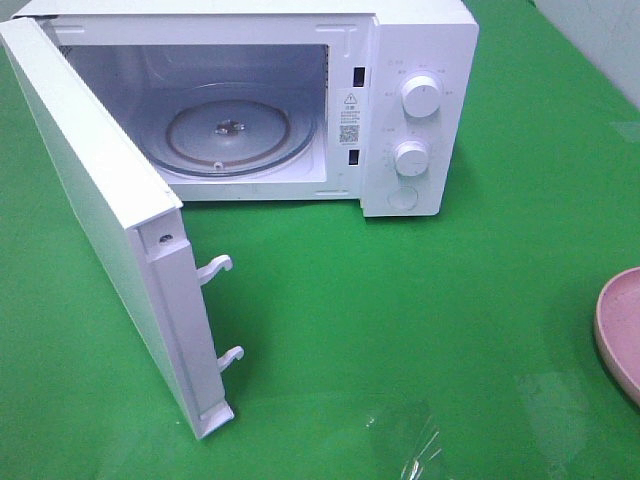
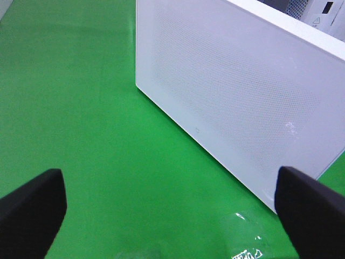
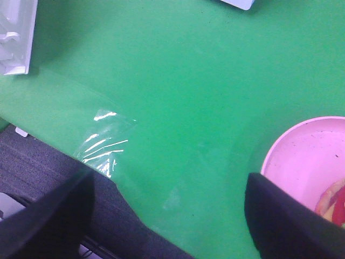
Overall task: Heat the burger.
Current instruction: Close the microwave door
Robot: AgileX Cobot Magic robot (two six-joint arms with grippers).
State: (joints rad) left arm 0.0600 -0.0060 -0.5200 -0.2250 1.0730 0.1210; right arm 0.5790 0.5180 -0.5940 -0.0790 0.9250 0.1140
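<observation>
A big green table fills the scene, and a white microwave sits at the far side of it. The microwave door swings wide open toward the left, and the glass turntable inside has nothing on it. A pink plate peeks in at the right edge of the high view. In the right wrist view a small bit of the burger shows on the plate's near side, red and yellow, just past one dark finger. So the burger lies right beside the right gripper, and the right arm looks like the nearer one to pick it up. The burger is round, so it has no long side to line up with. The right gripper's fingers are spread wide with nothing between them. The left gripper is spread wide too, holding nothing, and it faces the outside of the open door. The green table between the plate and the microwave is flat, with only a shiny patch of clear tape near the front edge.
</observation>
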